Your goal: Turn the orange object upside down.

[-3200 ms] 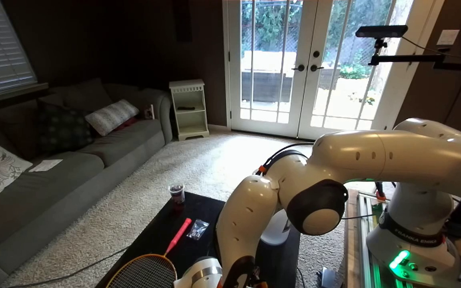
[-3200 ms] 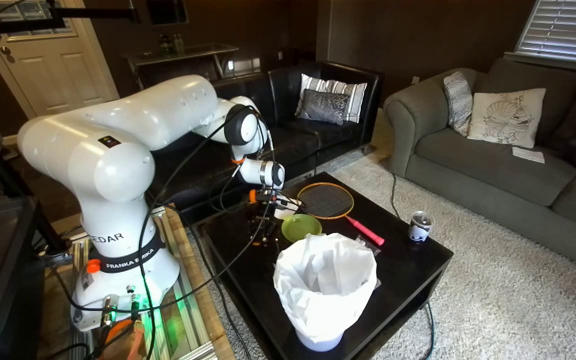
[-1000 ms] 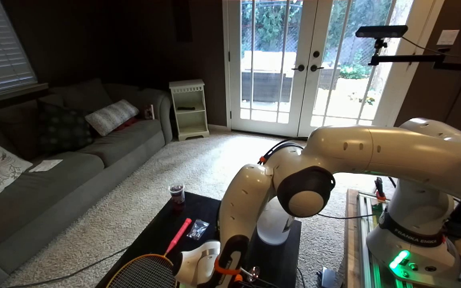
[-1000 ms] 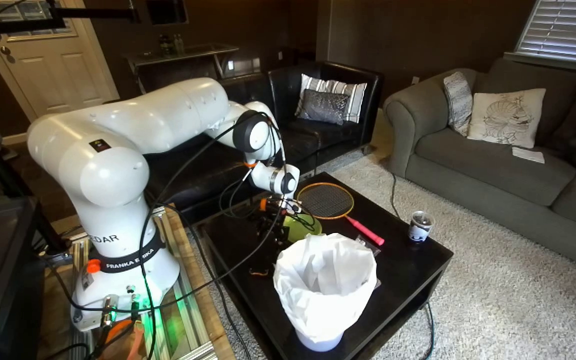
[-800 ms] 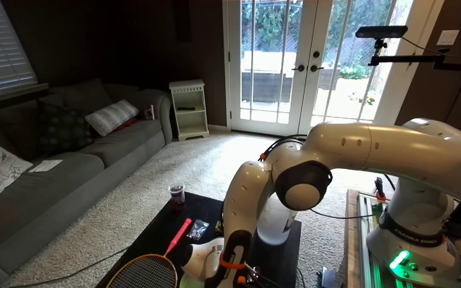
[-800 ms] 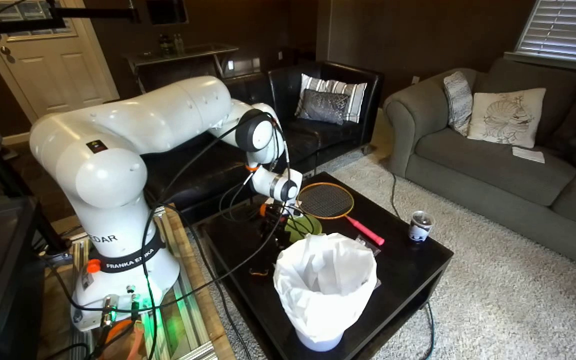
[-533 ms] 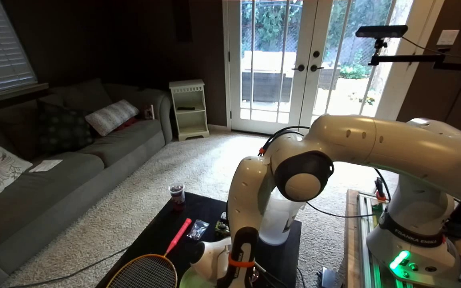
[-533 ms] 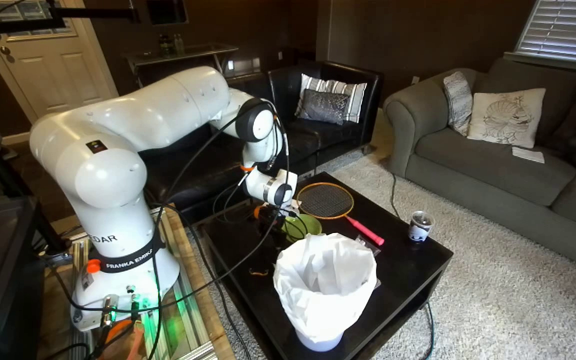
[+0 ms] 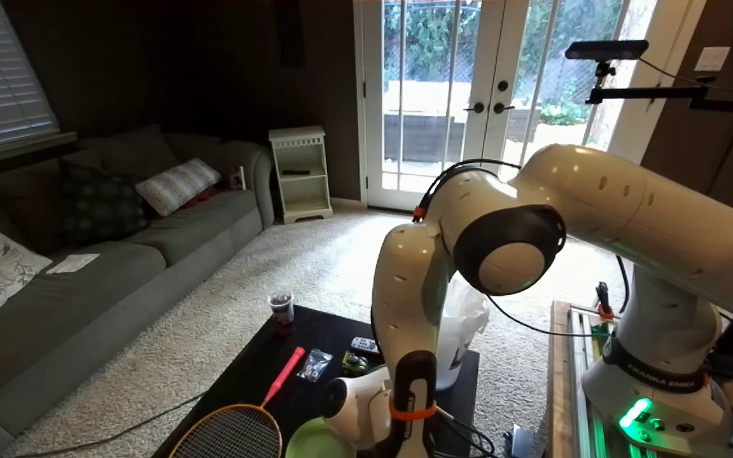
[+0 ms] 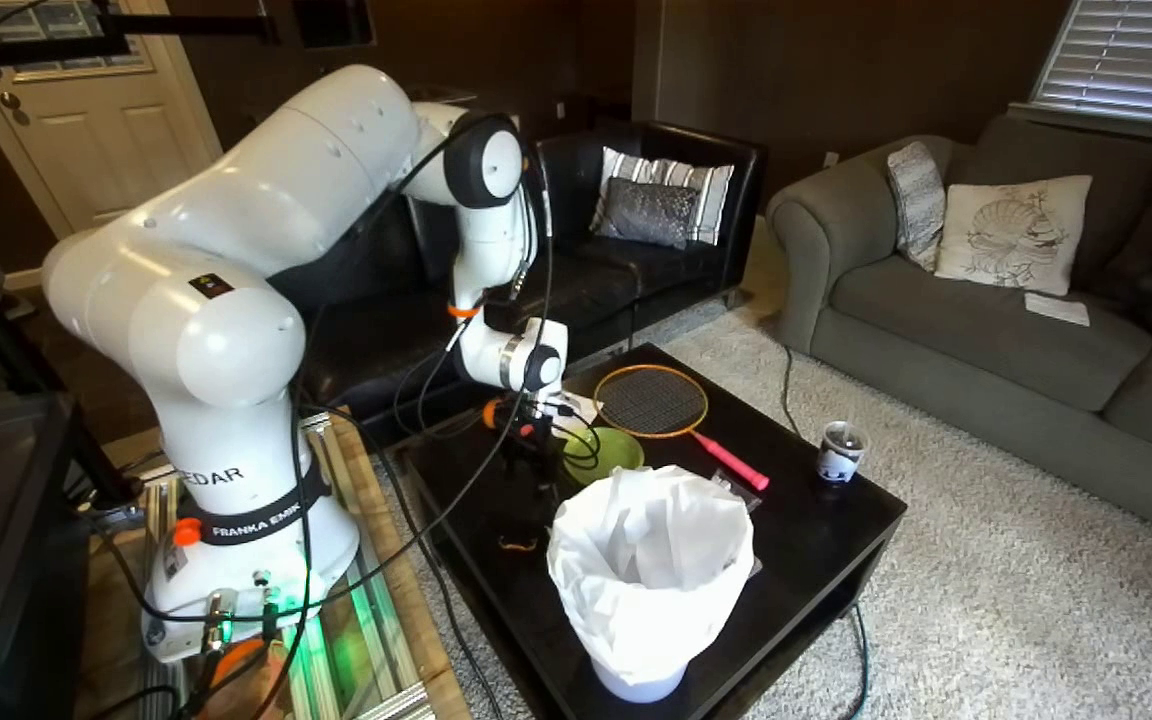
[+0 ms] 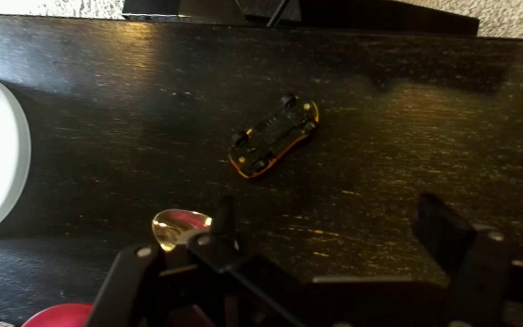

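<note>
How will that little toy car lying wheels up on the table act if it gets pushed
The orange-edged toy car will probably slide rather than roll, since its wheels point up. It may skid easily, as the dark tabletop looks glossy. It's likely stiff, not floppy: its body looks like hard molded material.

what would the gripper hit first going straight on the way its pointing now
Probably the dark tabletop, which the open gripper faces in the wrist view; the upturned orange toy car looks off that line. Depth is unclear; one finger might meet the shiny item it partly hides.
</note>
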`<state>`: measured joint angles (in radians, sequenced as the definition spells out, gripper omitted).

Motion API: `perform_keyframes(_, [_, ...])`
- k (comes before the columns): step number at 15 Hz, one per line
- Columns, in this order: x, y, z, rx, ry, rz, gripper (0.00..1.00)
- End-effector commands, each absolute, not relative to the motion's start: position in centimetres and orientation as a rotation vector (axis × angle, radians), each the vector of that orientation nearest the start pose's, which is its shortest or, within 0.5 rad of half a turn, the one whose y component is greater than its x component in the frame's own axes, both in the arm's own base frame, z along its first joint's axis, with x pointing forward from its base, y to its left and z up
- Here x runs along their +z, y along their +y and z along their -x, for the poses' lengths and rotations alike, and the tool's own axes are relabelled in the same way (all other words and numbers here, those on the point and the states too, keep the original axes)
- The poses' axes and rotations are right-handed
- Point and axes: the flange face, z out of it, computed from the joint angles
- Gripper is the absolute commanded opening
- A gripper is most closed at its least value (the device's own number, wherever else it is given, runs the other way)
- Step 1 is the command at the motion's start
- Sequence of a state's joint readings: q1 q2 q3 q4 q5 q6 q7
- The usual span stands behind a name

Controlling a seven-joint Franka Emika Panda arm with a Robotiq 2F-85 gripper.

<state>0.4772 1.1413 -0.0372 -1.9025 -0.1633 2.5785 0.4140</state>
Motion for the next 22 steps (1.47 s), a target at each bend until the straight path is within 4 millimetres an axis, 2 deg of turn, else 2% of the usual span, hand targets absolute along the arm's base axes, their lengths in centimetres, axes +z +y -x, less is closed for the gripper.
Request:
perform_keyframes(1, [-8.2, 19.0, -40.8, 0.534, -0.287, 3.420, 1.00])
perform_keyframes(6, [-6.1, 18.1, -39.0, 0.444, -0.201, 3.470, 1.00])
perform_keyframes(12, [-4.9, 17.6, -37.0, 0.357, -0.111, 3.465, 1.00])
perform_keyframes(19, [-4.4, 17.8, -35.6, 0.234, -0.017, 3.429, 1.00])
perform_keyframes(20, [-5.4, 17.7, -36.4, 0.273, -0.061, 3.433, 1.00])
perform_keyframes(22, [-5.4, 17.8, -36.1, 0.265, -0.055, 3.432, 1.00])
